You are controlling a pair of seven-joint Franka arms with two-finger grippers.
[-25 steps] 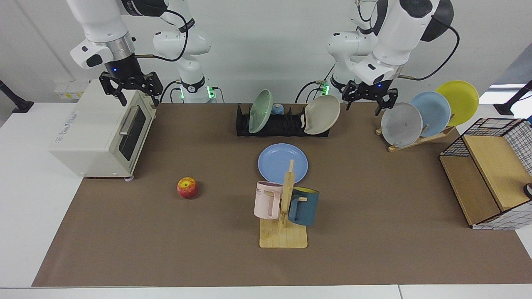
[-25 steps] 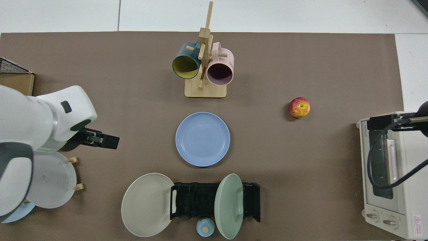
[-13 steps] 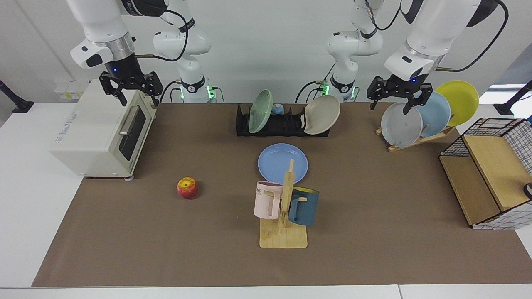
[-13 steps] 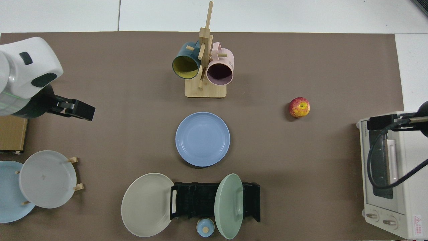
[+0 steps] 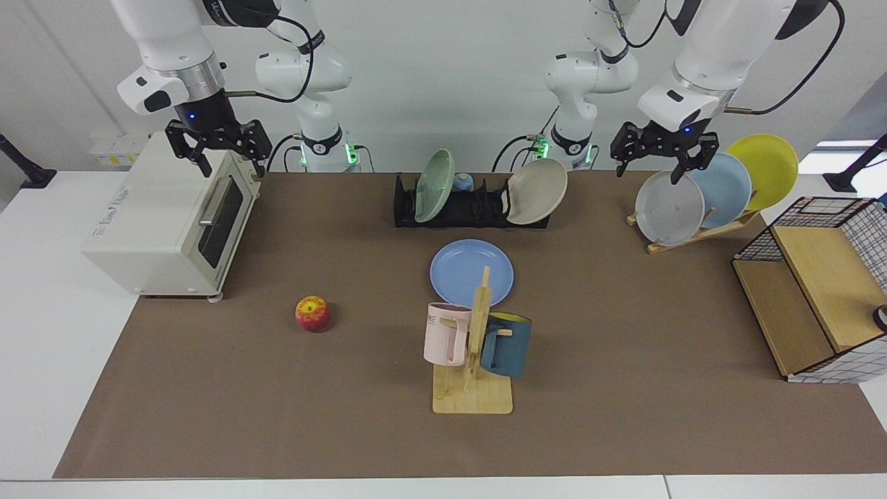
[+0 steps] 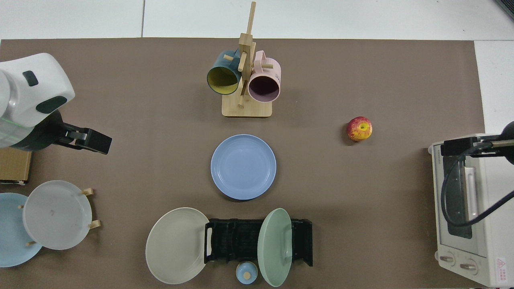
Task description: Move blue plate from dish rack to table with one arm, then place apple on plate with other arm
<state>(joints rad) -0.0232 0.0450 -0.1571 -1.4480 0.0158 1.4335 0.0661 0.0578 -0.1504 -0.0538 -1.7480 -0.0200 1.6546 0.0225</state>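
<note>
The blue plate (image 5: 471, 272) (image 6: 243, 167) lies flat on the table's brown mat (image 5: 624, 388), just in front of the black dish rack (image 5: 471, 208) (image 6: 241, 241). The apple (image 5: 312, 313) (image 6: 359, 128) sits alone on the mat, well off to one side of the plate. My left gripper (image 5: 650, 170) (image 6: 91, 141) hangs open and empty, high above the mat in front of the slanted wooden plate rack, far from the blue plate. My right gripper (image 5: 231, 165) waits open and empty above the toaster oven, well to the side of the apple.
The dish rack holds a green plate (image 5: 434, 186) and a beige plate (image 5: 537, 191). A mug stand (image 5: 473, 346) with two mugs stands right in front of the blue plate. A toaster oven (image 5: 166, 222), a wooden plate rack (image 5: 693, 201) and a wire-sided box (image 5: 818, 291) line the sides.
My left arm has only shifted slightly and risen a little. Plate, apple and right arm have not moved.
</note>
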